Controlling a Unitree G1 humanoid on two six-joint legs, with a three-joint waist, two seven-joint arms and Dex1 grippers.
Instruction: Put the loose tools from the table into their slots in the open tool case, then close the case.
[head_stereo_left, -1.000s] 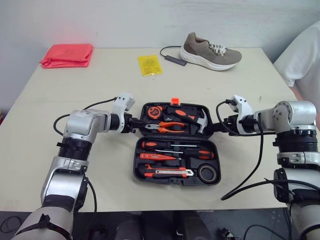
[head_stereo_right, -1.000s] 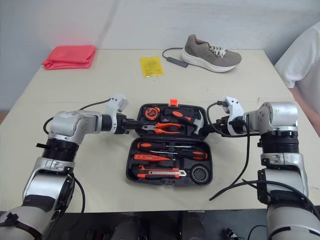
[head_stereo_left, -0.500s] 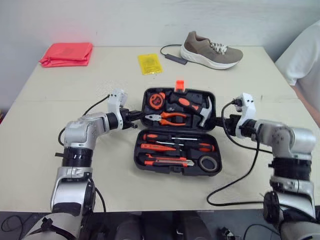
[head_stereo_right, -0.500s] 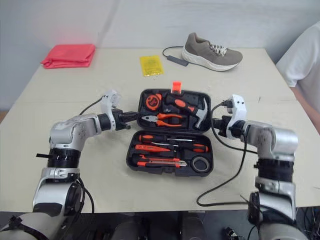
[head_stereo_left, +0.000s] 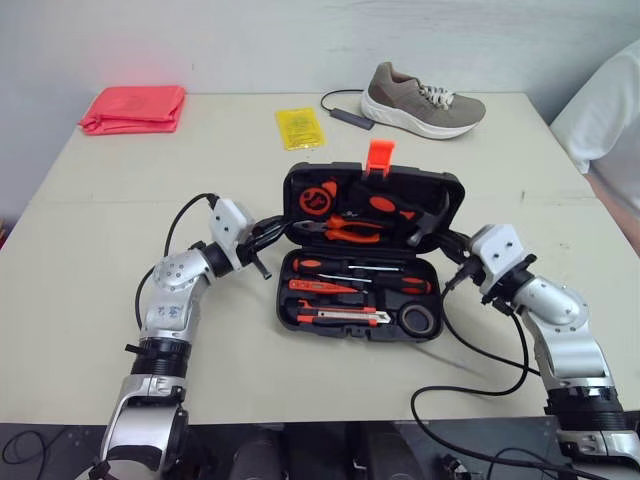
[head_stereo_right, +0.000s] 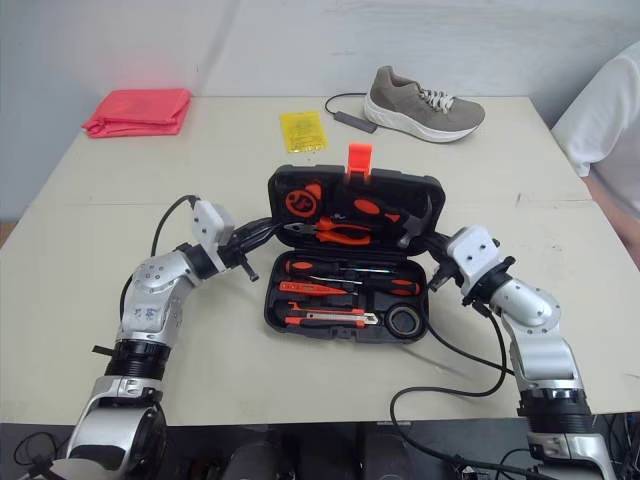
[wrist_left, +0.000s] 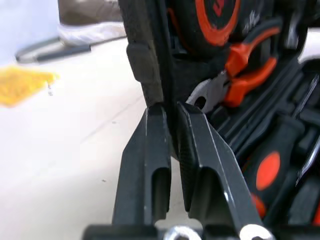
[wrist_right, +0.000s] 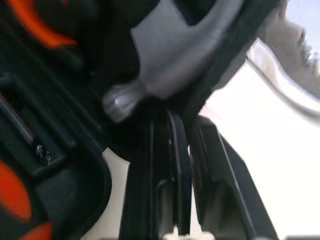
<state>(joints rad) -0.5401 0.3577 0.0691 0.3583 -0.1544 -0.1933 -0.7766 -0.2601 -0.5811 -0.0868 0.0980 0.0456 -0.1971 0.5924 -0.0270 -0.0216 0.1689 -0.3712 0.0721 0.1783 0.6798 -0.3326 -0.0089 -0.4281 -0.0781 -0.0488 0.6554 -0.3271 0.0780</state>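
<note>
Closing step: left gripper (head_stereo_left: 284, 227) and right gripper (head_stereo_left: 446, 239) each clamp narrowly on a side edge of the lid (head_stereo_left: 372, 190), half-raised between them on the tool case (head_stereo_left: 352, 330), tools (head_stereo_left: 335, 313) slotted. Next, both should swing it down evenly until it latches.

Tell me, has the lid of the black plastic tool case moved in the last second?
Yes. The black lid has swung up from flat; its orange latch now sits nearer the yellow packet. The left gripper and right gripper pinch its sides.

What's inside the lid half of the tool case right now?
A tape measure, orange pliers and a hammer sit in the lid; whatever lies beneath them is covered.
</note>
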